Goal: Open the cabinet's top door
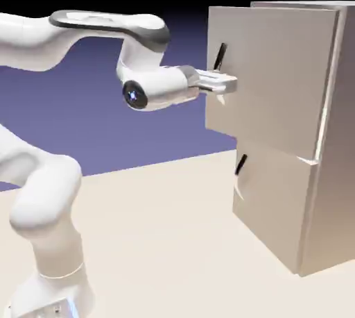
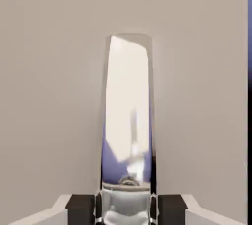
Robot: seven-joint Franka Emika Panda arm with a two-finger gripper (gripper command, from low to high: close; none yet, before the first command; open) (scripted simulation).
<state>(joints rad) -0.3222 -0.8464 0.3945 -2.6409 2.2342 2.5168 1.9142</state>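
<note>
Nearest us, our two-finger grey gripper (image 2: 126, 208) clamps narrowly on the glossy upright bar handle (image 2: 127, 116) of the flat beige top door (image 1: 267, 77), swung ajar from the tall beige-grey cabinet (image 1: 331, 191); open tabletop (image 1: 173, 240) lies beside.

The exterior view looks from beside the arm across the table toward the cabinet (image 1: 298, 136) at frame right, while the hand view sits very close, facing the top door (image 2: 54, 81) and its handle (image 2: 127, 116), which both views share.
</note>
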